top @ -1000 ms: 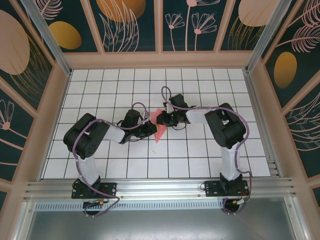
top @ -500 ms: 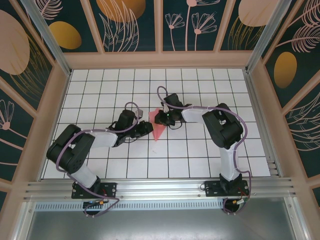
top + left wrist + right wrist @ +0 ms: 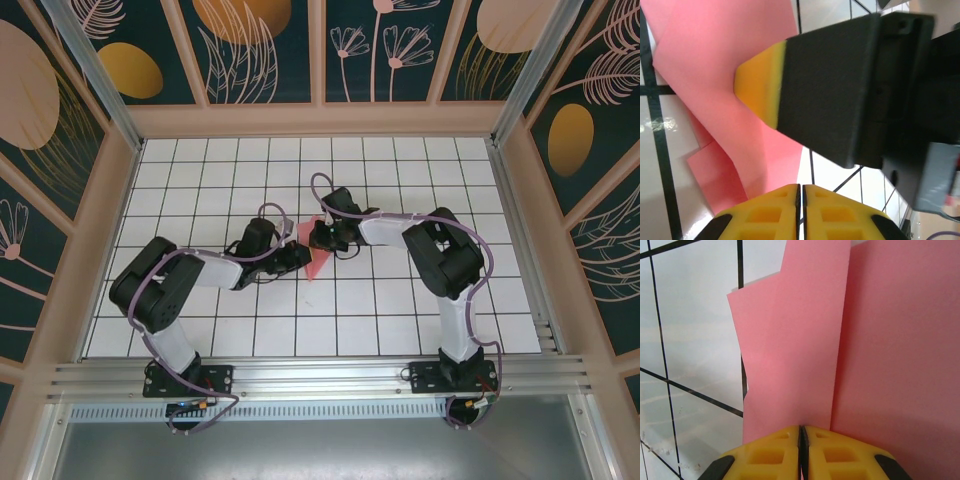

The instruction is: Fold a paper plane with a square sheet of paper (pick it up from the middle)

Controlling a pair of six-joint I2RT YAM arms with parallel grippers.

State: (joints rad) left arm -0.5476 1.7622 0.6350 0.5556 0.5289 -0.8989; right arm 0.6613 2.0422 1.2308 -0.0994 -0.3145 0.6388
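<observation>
The paper plane (image 3: 314,264) lies flat on the white grid table (image 3: 400,310), near its middle, between the two arms. From above it is a narrow salmon-pink wedge with its point toward the arms' bases. The left gripper (image 3: 296,257) comes in from the left and sits at the paper's left edge. The right gripper (image 3: 322,238) comes in from the right and sits over the wider far end of the paper. The two grippers are just beside each other.

In the left wrist view, the left gripper (image 3: 801,200) has its yellow pads pressed together, with only a thin seam between them. The pink paper (image 3: 715,65) spreads out just ahead of the tips and reaches down to them. Whether any paper is caught in the seam cannot be told. One yellow-tipped finger (image 3: 757,85) of the right gripper hangs over the same sheet, close above it.

In the right wrist view, the right gripper (image 3: 801,442) is clenched as well, pad against pad. The paper (image 3: 890,340) lies directly in front of it (a folded flap overlaps the sheet on the left). The flap's straight edge runs right down to the seam between the pads. Whether the pads pinch the paper or only rest against it is unclear.
</observation>
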